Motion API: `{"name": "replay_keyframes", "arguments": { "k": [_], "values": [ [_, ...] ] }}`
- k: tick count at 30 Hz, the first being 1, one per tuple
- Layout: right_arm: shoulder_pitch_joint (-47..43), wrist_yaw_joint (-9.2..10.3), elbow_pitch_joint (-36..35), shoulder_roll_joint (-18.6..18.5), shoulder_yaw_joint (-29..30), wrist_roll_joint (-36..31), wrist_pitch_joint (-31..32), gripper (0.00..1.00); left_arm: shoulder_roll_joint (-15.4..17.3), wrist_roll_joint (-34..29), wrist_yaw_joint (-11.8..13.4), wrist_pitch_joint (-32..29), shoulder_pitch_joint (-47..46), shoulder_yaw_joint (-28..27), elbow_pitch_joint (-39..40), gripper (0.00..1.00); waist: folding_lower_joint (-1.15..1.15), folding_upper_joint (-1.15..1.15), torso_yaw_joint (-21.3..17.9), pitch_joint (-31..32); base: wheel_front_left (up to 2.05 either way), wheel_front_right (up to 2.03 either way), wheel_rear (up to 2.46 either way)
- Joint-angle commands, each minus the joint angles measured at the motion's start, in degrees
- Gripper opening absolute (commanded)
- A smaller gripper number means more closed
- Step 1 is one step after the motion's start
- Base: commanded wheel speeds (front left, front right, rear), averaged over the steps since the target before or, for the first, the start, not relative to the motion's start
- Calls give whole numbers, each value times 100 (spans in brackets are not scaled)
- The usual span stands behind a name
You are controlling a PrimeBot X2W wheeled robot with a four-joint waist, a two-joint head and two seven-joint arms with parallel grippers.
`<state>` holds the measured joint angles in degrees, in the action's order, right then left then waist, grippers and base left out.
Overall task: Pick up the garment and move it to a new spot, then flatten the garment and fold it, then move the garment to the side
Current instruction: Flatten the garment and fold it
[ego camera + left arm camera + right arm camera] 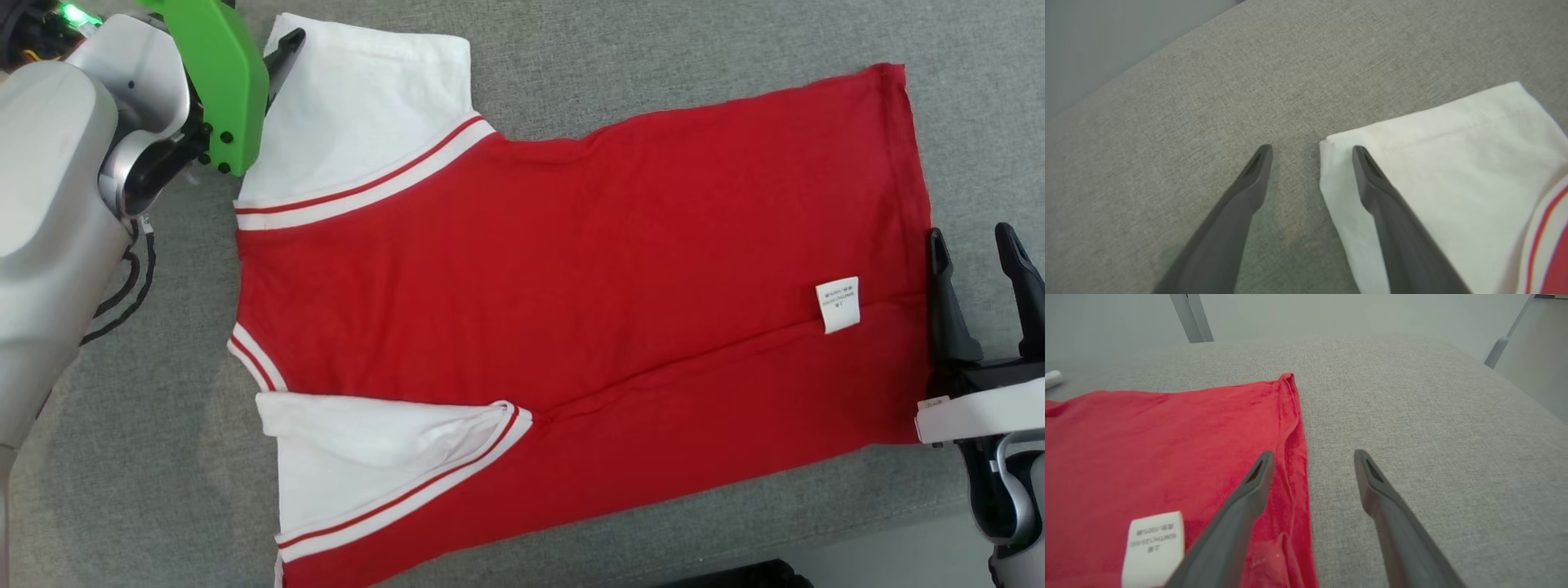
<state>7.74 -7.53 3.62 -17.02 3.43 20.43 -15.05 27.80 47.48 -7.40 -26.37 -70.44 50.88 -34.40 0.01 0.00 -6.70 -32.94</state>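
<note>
Grey cloth covers your desk, with the red-and-white shirt spread flat on it. Your left tool stands wide across the edge of a white sleeve; your right tool stands wide across the red hem.

This looks like a bare robot test lab rather than a home. A grey fabric-covered work surface stands over a plain pale floor. Beyond the surface's far edge rise slanted grey metal legs, as of a stand.
</note>
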Motion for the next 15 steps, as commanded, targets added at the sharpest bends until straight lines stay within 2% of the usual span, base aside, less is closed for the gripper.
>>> {"name": "replay_keyframes", "arguments": {
  "k": [1, 9, 12, 13, 14, 15],
  "values": [
    [101, 8, -2, -7, 21, -35, -16, 100, 11, 61, -10, 46, -138, 73, -48, 100, -1, 0, -68, -59, 0, 0, 0],
    [107, 8, -24, 2, 33, -70, -16, 100, 57, 179, 1, 144, -336, 411, -391, 100, -1, 0, -75, -87, 0, 0, 0],
    [49, 8, -5, 1, 59, -72, -16, 100, 68, 303, 1, 61, -393, 483, -479, 95, -1, 0, -50, -82, 0, 0, 0],
    [36, 8, -3, 1, 66, -79, -16, 100, 71, 329, 2, 55, -405, 515, -485, 93, -1, 0, -46, -81, 0, 0, 0],
    [28, 8, -4, 5, 72, -80, -16, 100, 76, 364, 2, 33, -411, 541, -497, 86, -1, 0, -43, -81, 0, 0, 0],
    [27, 8, -4, 8, 77, -83, -16, 100, 82, 392, 1, 21, -417, 576, -503, 73, -1, 0, -41, -81, 0, 0, 0]
  ]
}}
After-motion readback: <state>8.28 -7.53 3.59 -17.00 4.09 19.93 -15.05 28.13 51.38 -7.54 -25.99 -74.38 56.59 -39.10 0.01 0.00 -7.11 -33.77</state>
